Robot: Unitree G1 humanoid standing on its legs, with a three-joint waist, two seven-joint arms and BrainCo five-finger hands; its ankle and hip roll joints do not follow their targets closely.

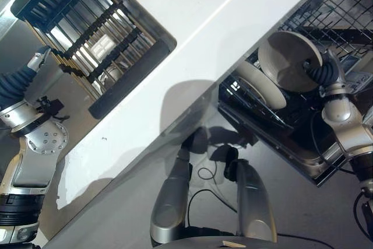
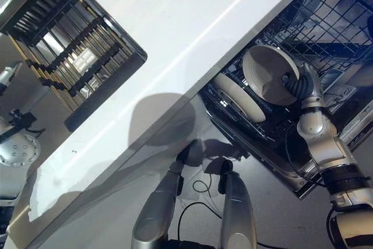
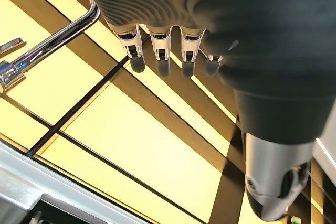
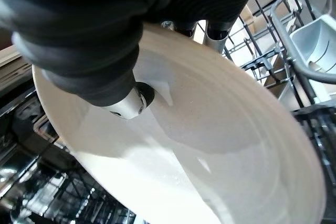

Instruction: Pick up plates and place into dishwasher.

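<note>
Nearest the camera, the long white table (image 1: pixel 192 33) crosses both eye views on a diagonal and carries a black slatted dish rack (image 1: pixel 96 39) with no plates seen in it.

Past the table's edge, the right robot hand (image 2: pixel 297 86) pinches a round cream ceramic plate (image 2: pixel 265 74) on edge, thumb on its face and fingers behind the rim, probably so it can slot upright between the tines of the black wire dishwasher rack (image 2: pixel 326 21). A second cream plate (image 2: pixel 236 97) already stands there, just beside it.

Left robot hand (image 3: pixel 163 51): idle, fingers relaxed and straight, holding nothing.

Hidden: the held plate's lower rim and its target slot.
</note>
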